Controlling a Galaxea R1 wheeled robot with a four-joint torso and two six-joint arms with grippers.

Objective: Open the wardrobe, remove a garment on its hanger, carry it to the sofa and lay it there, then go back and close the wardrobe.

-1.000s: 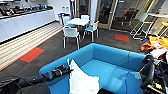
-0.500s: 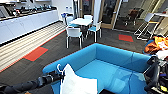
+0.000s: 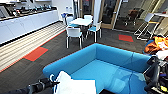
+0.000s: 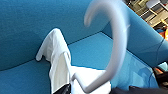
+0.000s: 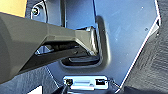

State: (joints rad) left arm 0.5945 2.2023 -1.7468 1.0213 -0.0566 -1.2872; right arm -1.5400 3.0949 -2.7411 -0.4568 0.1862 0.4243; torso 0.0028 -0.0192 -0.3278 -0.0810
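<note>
The blue sofa [image 3: 110,67] lies straight ahead of me, its seat open to the right. The white garment [image 3: 75,85] rests on the near left end of the sofa. In the left wrist view the garment [image 4: 58,62] lies crumpled on the blue seat [image 4: 95,52]. The hanger's white hook [image 4: 117,47] curves up close to the camera. My left arm reaches in from the lower left, with the left gripper [image 3: 51,83] right at the hanger's hook [image 3: 51,78]. My right arm [image 3: 153,75] stays folded at the right edge.
A white table with white chairs [image 3: 80,23] stands on the dark carpet behind the sofa. White kitchen cupboards [image 3: 25,25] run along the left wall. Red carpet tiles [image 3: 36,53] mark the floor. Orange cloth [image 3: 160,45] is piled at the right.
The whole head picture has shifted. The garment and my left arm now sit lower, with the garment down on the sofa seat.
</note>
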